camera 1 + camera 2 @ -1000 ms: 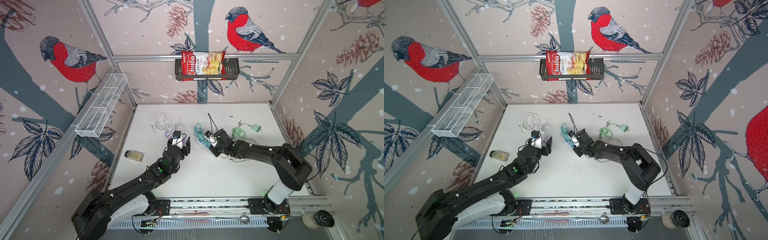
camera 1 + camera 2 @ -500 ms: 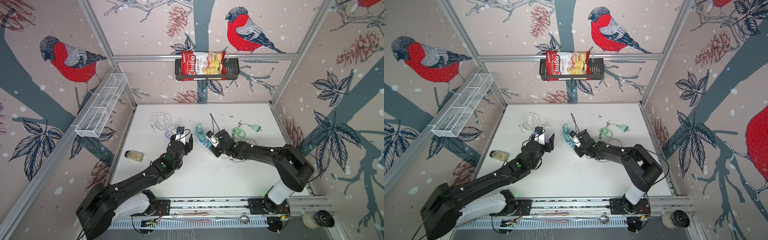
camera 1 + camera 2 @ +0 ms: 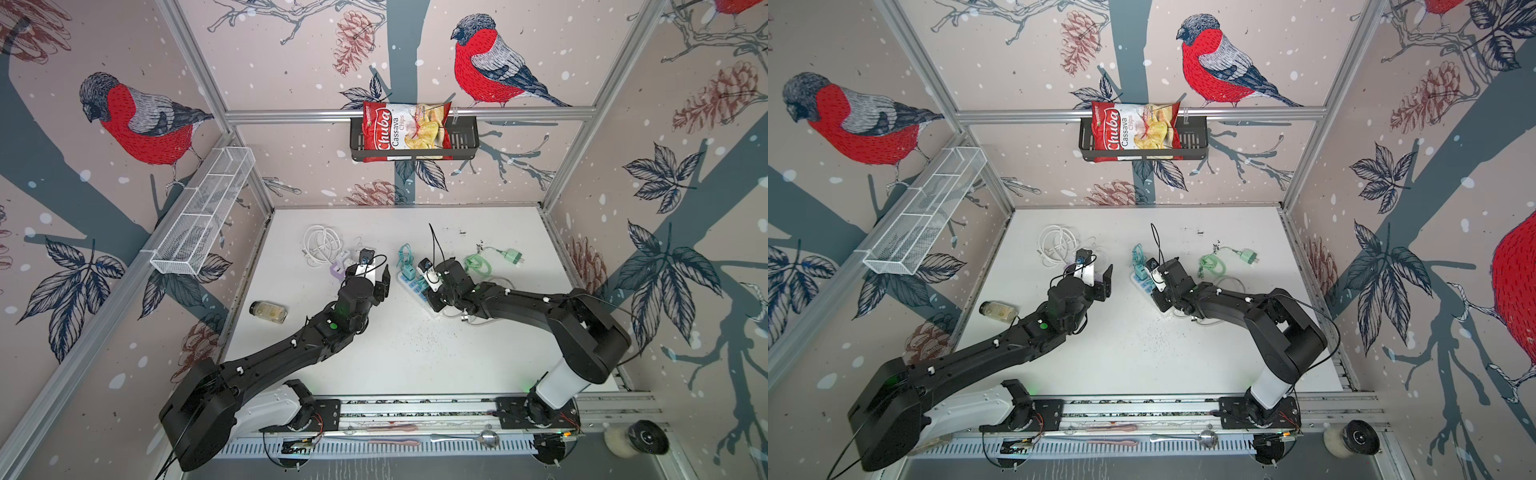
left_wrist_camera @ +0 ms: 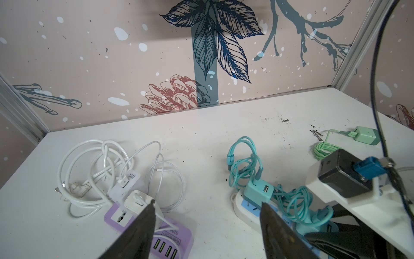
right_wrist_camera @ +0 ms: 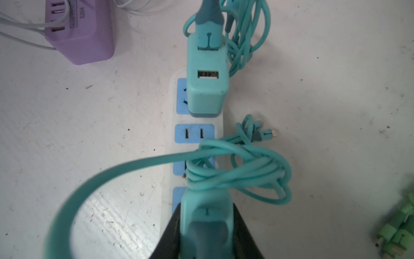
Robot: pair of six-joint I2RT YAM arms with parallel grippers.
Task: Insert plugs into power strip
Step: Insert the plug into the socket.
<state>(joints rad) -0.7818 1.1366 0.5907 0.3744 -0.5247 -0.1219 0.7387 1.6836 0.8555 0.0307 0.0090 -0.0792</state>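
The white power strip with blue sockets lies mid-table, also in a top view. One teal plug stands in its far end socket. My right gripper is shut on a second teal plug over the strip's near sockets; its prongs are hidden. That plug's coiled cable lies across the strip. My left gripper hangs open and empty between the strip and a purple socket block, which carries a white plug. A mint green plug lies loose far right.
A coil of white cord lies at the back left by the purple block. A small jar rests near the left wall. A chip bag sits in a black basket on the back wall, and a white wire rack hangs left.
My left gripper has moved a little to the right, towards the power strip, and its jaws have stayed just as open. The right arm has held still with the teal plug.
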